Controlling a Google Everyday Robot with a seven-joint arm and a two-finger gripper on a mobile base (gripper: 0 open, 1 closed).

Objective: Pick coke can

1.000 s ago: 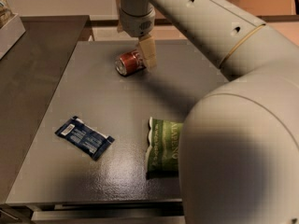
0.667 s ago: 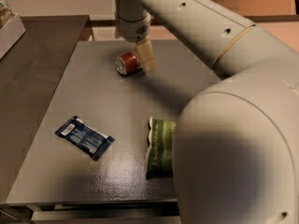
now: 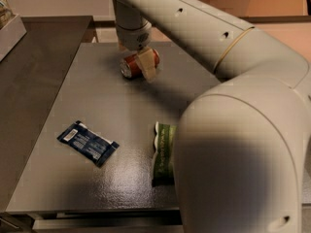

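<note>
Reaching down from the thick cream-coloured robot arm [image 3: 209,38] with the cream gripper [image 3: 141,66], pressing in right at the small red cylindrical metal coke can [image 3: 129,66] and partly covering its near side. Being still mostly spread, not yet clamped around the can.

Finding the can lying on its side, with a silver end turned left and forward, resting on the far middle of the flat grey metal table [image 3: 97,106]. Noting the blue rectangular foil snack packet [image 3: 87,143] well apart towards the front left, and the green crinkled chip bag [image 3: 164,152] near the front, half hidden behind the bulky lower part of the arm.

Judging the step in hand as the grasp itself: sitting at the can, with no lift begun. Calling next, on that reading, for a firm squeeze across the round body and then a straight rise. Watching for rolling or sideways slipping, given a smooth cylinder lying down on a smooth top.
</note>
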